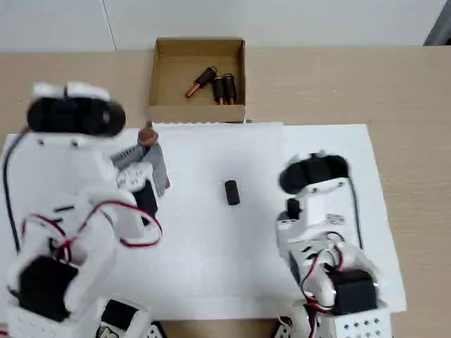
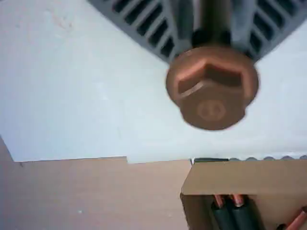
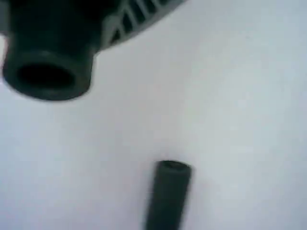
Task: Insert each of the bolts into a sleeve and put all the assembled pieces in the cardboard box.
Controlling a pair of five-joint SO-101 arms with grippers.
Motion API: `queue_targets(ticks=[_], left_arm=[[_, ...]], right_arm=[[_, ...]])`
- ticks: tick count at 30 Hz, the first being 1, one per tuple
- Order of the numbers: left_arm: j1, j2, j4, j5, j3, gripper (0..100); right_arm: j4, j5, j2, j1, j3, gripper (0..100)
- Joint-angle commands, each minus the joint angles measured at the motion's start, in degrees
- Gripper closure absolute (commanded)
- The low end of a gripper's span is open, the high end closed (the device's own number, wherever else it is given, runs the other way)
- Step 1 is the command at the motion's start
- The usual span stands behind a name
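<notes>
Your left gripper point(image 1: 146, 150) has its fingers clamped on the bolt point(image 2: 211, 88). The head sticks out just past the fingertips, on the side towards the box point(image 1: 161, 77), and the shank runs back between the fingers. So the bolt's long axis lies along the fingers, head outward. How much shank is free at the other end is hidden.

Your right gripper point(image 3: 57, 24) looks closed on a held sleeve point(image 3: 45, 72). One open mouth of it stands clear of the fingers and faces back towards the wrist. I judge its long axis to run roughly along the fingers too, though the far end is hidden.

The relation to watch is between those two. The bolt and the held sleeve are well apart, each with its own fingers, and their axes are not lined up. The bolt's head leads, so I judge the shank must be turned towards a sleeve mouth before they can meet.

A loose sleeve point(image 1: 232, 192) lies flat on the white sheet point(image 1: 324, 141) between the two grippers. It is out ahead of the right fingers and off to the side of the left ones. It is somewhat nearer the right fingers. Its long axis points roughly towards the box, and one end is turned towards the right wrist.

Three finished pieces point(image 1: 215, 86) already lie in the box, beyond the left fingertips.
</notes>
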State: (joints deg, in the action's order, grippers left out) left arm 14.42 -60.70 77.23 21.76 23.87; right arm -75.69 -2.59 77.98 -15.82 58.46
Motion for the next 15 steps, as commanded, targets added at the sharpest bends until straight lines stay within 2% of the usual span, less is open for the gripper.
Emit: queue_targets(ticks=[1,8,15], left_arm=[[0.4,-9.8,-6.6,0.4,11.6,99],[0.4,-27.9,-13.8,0.4,30.4,99],[0.4,-44.4,-20.7,4.0,45.2,99]], right_arm=[[5.8,0.3,0.5,-5.0,1.1,99.6],[13.1,0.4,0.5,-13.5,6.2,99.6],[22.6,0.4,0.6,-17.3,11.4,99.6]])
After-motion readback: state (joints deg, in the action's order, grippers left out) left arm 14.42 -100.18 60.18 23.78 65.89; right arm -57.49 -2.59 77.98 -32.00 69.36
